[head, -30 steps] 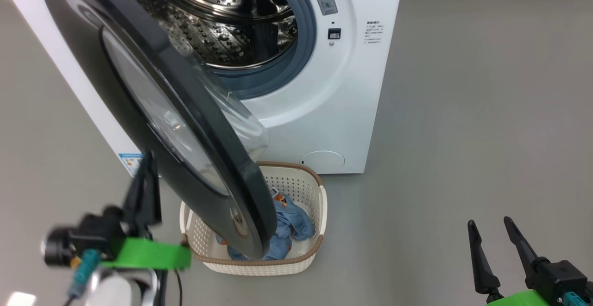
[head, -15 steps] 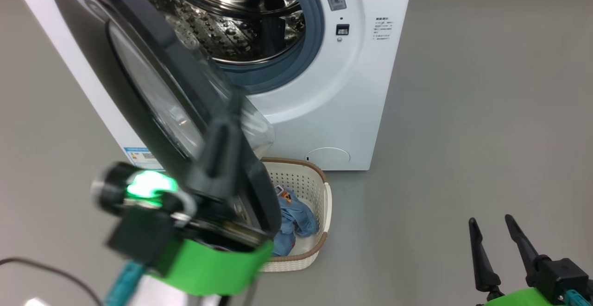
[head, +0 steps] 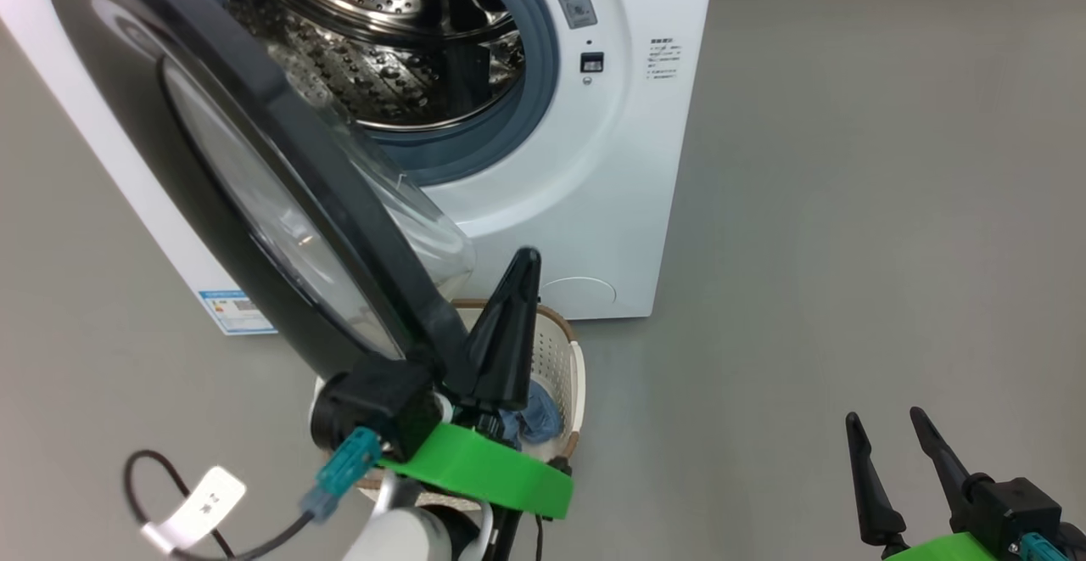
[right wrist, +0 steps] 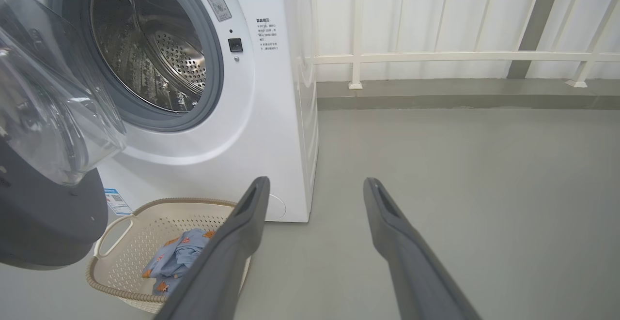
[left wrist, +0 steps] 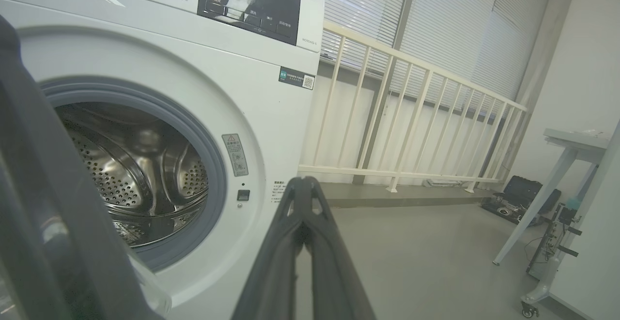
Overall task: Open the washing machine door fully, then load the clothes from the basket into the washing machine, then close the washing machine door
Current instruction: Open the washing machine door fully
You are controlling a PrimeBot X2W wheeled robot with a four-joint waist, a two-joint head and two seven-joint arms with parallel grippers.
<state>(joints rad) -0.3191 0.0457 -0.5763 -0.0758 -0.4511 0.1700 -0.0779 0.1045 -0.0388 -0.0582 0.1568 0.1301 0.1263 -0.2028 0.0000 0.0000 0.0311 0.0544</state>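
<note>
Left tool (head: 524, 266): two dark fingers (head: 501, 349) pressed together into one point, aimed up and slightly right, green collar (head: 484, 472) at the wrist. Right tool (head: 884, 418): fingers parted wide, pointing up, at the head view's lower right.

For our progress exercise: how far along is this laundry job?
Done: the round glossy black washing machine door stands swung out, though perhaps not fully. In hand: the shut left gripper is beside its lower edge; the right gripper hangs open. Left: the light blue clothes lie in the cream perforated basket, the steel drum is empty; closing comes last.
</note>
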